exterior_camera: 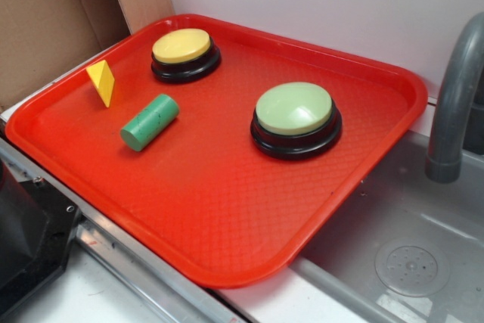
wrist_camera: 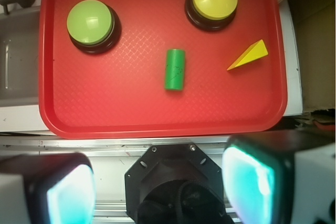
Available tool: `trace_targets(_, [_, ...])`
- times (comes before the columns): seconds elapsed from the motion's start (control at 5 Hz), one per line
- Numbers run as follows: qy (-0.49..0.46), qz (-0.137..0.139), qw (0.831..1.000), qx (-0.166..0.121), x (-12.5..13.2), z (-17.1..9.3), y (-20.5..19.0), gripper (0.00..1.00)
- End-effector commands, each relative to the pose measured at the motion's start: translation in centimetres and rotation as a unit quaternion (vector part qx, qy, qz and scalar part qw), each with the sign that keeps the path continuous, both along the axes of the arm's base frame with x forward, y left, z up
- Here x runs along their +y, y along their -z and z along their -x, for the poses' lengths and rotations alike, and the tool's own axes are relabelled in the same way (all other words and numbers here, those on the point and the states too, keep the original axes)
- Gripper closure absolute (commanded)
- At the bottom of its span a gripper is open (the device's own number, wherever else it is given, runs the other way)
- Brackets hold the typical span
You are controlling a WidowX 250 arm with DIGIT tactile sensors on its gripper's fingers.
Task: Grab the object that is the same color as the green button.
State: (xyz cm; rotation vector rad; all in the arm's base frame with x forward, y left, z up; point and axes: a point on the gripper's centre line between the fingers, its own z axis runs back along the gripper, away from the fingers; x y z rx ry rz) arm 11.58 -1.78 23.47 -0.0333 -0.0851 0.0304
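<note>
One red tray (exterior_camera: 227, 255) holds four items: two dome buttons and two blocks. The green cylinder (exterior_camera: 149, 122), dark-speckled and lying on its side, sits between the green button (exterior_camera: 295, 117) and the yellow triangular block (exterior_camera: 101, 82), below the yellow button (exterior_camera: 184, 52). The gripper (wrist_camera: 157, 187) hovers off the tray's edge, jaws spread wide, holding nothing.

We see only the inner faces of the gripper (wrist_camera: 157, 182) fingers (wrist_camera: 68, 192) (blurred, cropped by the wrist frame's bottom edge). The faucet (exterior_camera: 457, 104) and cardboard (exterior_camera: 45, 20) run off the exterior frame.
</note>
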Motion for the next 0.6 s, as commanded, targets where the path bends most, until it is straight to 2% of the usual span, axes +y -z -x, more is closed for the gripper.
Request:
trace_targets(0.0, [0.0,0.0,1.0,0.0,0.0,0.0,0.0,0.0])
trace_targets(0.2, [-0.009,-0.016,1.0,-0.01,0.1,-1.7,2.0,0.0])
trace_targets(0.4, [-0.011,-0.014,1.0,-0.022,0.6,-2.9,3.9,0.0])
